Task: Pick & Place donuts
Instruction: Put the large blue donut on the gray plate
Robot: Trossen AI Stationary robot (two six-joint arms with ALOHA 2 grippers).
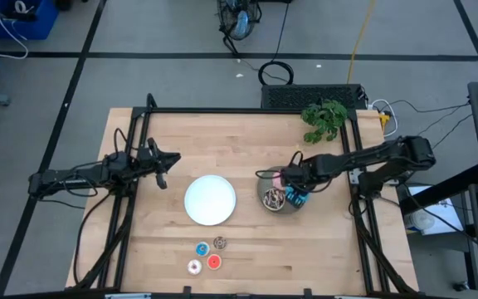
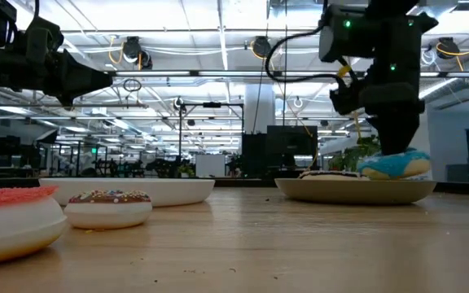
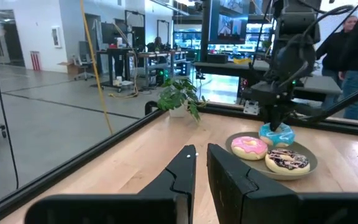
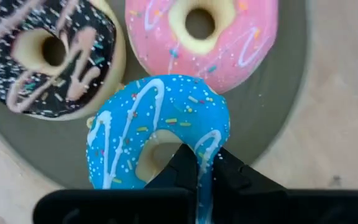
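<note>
The blue sprinkled donut [image 4: 154,124] is in my right gripper [image 4: 205,163], tilted over the grey plate [image 4: 284,112] near the table's right side. The pink donut [image 4: 204,37] and the brown sprinkled donut [image 4: 48,56] lie flat on that plate. The tiny blue [image 1: 202,247], brown [image 1: 220,242], white [image 1: 194,267] and red [image 1: 214,262] donuts lie on the wood near the near edge. My left gripper [image 1: 171,162] hovers left of the white plate [image 1: 210,199], holding nothing, with a narrow gap between its fingers. My right gripper pinches the blue donut's ring wall [image 4: 205,146], one finger [image 4: 182,165] in the hole and the other [image 4: 235,174] outside. It comes from above, pointing down. The donut [image 3: 276,134] sits tilted just over the plate; whether its low edge still touches the others, I cannot tell.
The white plate sits mid-table with bare wood around it. A green plant [image 1: 324,116] stands at the far right corner. Black frame rails [image 1: 247,110] run along the table's edges. People stand in the room beyond the table's right side [image 3: 353,43].
</note>
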